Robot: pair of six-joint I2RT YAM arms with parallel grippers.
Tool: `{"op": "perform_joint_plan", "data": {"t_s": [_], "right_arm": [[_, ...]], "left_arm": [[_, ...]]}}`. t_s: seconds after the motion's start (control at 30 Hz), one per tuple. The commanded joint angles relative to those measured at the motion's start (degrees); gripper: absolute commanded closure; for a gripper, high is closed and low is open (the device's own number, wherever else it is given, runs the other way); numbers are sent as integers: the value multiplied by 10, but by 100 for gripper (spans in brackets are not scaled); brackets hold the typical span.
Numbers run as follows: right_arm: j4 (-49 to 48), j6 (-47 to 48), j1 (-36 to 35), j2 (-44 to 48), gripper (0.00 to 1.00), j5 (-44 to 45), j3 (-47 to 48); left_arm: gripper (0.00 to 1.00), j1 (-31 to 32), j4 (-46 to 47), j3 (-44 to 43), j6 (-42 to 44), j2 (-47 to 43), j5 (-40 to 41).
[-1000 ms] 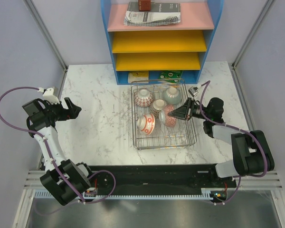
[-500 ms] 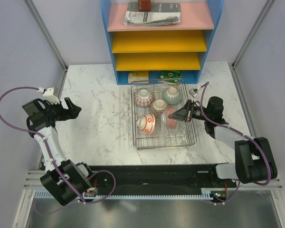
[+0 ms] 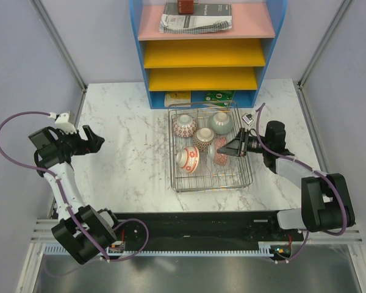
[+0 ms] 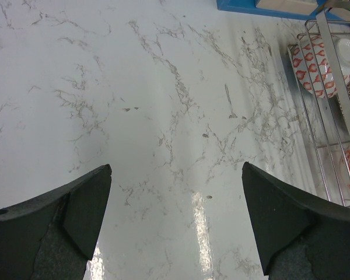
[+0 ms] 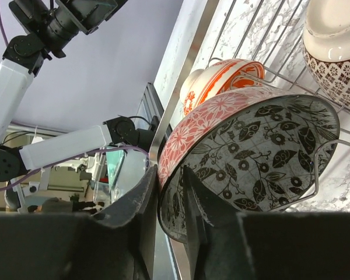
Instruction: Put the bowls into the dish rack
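**Left gripper** [image 3: 96,138]: held over the marble table [image 3: 128,116] at the 9 o'clock side. The jaws are spread wide and nothing is seen between them.

**Right gripper** [image 3: 227,150]: brought in over the 3 o'clock side of the dish rack [image 3: 226,174]. One finger is set outside and one inside the rim of the floral bowl [image 3: 216,151]. Whether the rim is pinched or merely straddled cannot be told.

**Dish rack:** placed just toward 3 o'clock of the table's middle. All five bowls are found inside it.

**Contents, near to far:**
- The white bowl with red bands [image 3: 188,159] is lodged at 8 o'clock, tipped on its side.
- The floral bowl is stood on edge near the middle, its leaf-patterned inside turned toward 3 o'clock.
- The grey-brown patterned bowl [image 3: 204,135] is set at 12 o'clock of the middle.
- The red-orange patterned bowl [image 3: 184,126] is kept in the 10 o'clock corner.
- The pale green bowl [image 3: 221,122] is kept at 1 o'clock.

**Blue-framed shelf unit** [image 3: 201,58]: stood at 12 o'clock, beyond the rack.
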State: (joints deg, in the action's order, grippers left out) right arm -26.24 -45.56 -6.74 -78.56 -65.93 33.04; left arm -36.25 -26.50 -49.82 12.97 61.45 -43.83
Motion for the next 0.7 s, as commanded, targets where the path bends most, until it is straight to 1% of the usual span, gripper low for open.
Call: {"op": "perform_joint_plan", "data": {"t_s": [0.0, 0.03, 0.1, 0.13, 0.17, 0.23, 0.27, 0.37, 0.5, 0.67], "right_arm": [[69, 68, 2, -16, 70, 30, 15], [79, 71, 2, -16, 69, 29, 17], [97, 92, 2, -17, 60, 28, 25], [123, 105, 2, -16, 56, 28, 29], [136, 115, 2, -17, 48, 28, 38], [161, 138, 2, -15, 39, 33, 44], [166, 142, 2, -12, 32, 38, 46], [187, 161, 2, 2, 24, 64, 48], [214, 182, 4, 10, 21, 85, 55], [244, 204, 8, 18, 21, 109, 65]], "left_arm": [[0, 0, 6, -5, 13, -5, -18], [0, 0, 6, -5, 13, -5, -18], [0, 0, 6, -4, 12, -6, -18], [0, 0, 5, -4, 12, -7, -18], [0, 0, 5, -3, 11, -7, -17], [0, 0, 6, -5, 10, -8, -17], [0, 0, 5, -5, 10, -9, -19], [0, 1, 6, -4, 7, -11, -20], [0, 2, 5, -2, 8, -12, -20], [0, 3, 5, 0, 8, -12, -20]]}}
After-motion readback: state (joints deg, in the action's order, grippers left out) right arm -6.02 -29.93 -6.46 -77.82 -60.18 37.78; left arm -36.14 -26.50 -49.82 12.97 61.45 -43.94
